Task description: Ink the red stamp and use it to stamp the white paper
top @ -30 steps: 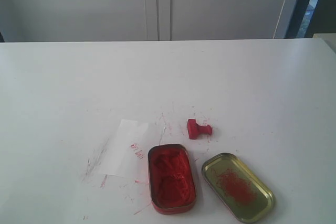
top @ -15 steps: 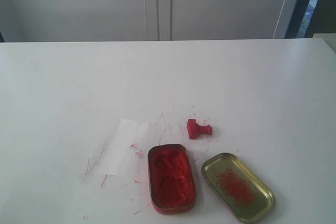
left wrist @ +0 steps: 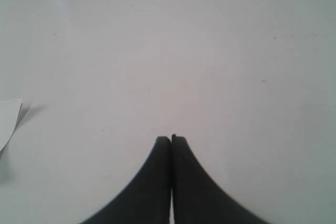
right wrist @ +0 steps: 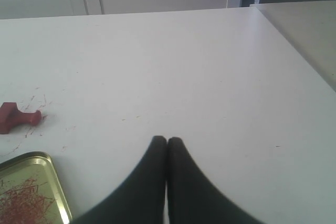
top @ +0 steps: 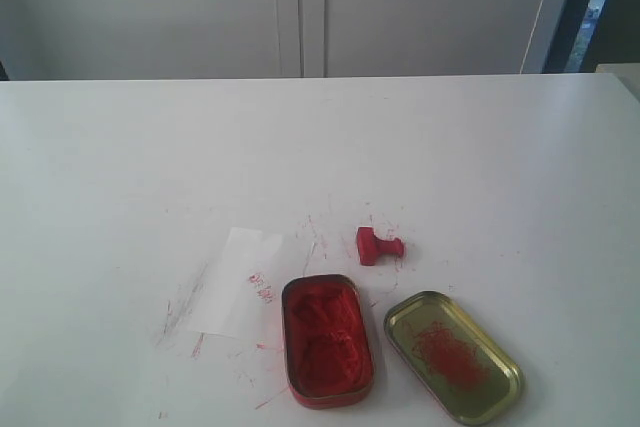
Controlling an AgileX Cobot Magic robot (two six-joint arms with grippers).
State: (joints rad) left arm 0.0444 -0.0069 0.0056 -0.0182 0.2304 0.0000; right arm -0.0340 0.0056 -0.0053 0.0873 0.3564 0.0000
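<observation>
The red stamp [top: 378, 246] is seen lying on its side on the white table [top: 480, 167], just right of centre in the lower half of the exterior frame, touched by nothing. Below it the open red ink tin [top: 327, 340] is set, with the gold lid [top: 452, 356] beside it toward the lower right. The white paper [top: 240, 282], faintly printed in red, is laid just left of the tin. The left gripper [left wrist: 171, 139] and the right gripper [right wrist: 167, 140] are both shown with fingers pressed together, nothing held between them.

The small red plastic stamp [top: 378, 245] is placed behind the red oblong tin [top: 330, 399]; the white paper sheet [top: 238, 282] is laid left, the gold metal lid [top: 410, 320] right.
</observation>
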